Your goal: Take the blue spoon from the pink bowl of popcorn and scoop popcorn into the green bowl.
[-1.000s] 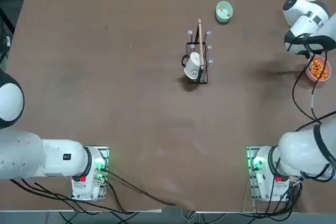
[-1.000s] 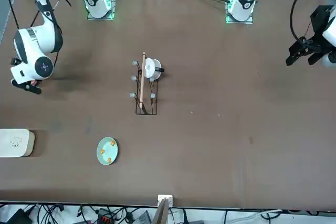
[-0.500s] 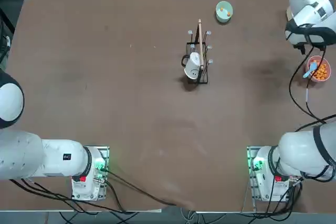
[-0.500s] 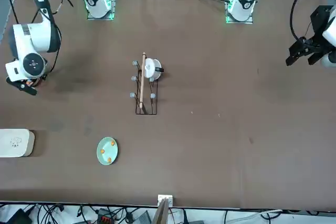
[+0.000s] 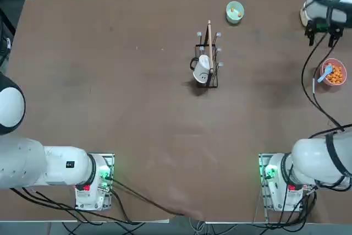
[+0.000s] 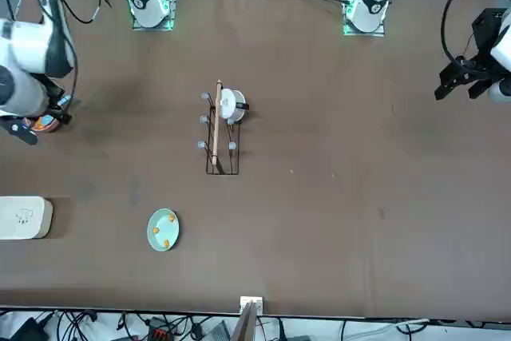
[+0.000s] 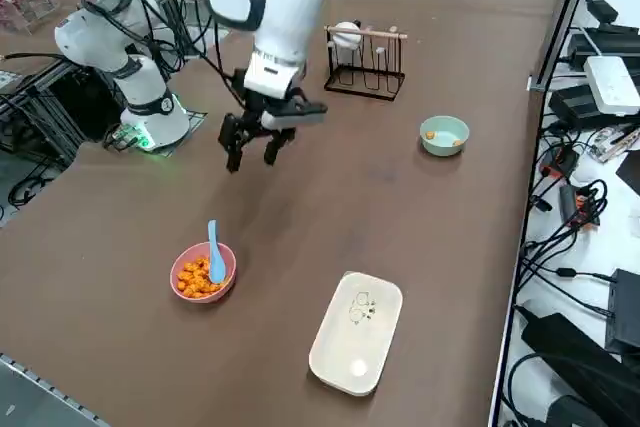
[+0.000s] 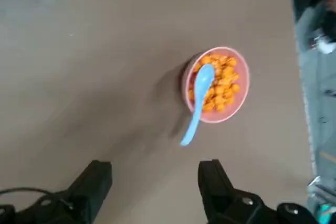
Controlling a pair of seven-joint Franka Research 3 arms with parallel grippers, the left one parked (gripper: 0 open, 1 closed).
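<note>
The pink bowl (image 5: 341,81) stands near the table's right edge, heaped with orange popcorn (image 5: 335,74). The blue spoon (image 5: 326,72) lies in it, handle sticking out over the rim. My right gripper (image 5: 322,36) hangs open and empty above the table, beyond the bowl toward the far side. The right side view shows the gripper (image 7: 252,152) well above and apart from the bowl (image 7: 205,295) and spoon (image 7: 215,250). From the wrist, the open fingers (image 8: 94,187) frame bare table, with the bowl (image 8: 242,103) and spoon (image 8: 197,103) ahead. The green bowl (image 5: 233,16) sits at the far middle holding a few pieces.
A black wire rack (image 5: 208,61) with a white cup and a wooden rod stands mid-table. A cream rounded box (image 7: 356,331) lies near the far right corner, past the pink bowl. The right arm's cable (image 5: 308,89) hangs beside the pink bowl.
The right arm has risen and moved away from over the pink bowl toward the table's far side, uncovering the bowl and spoon. Its gripper stayed open. The spoon also moved and now lies across the bowl. Nothing else moved.
</note>
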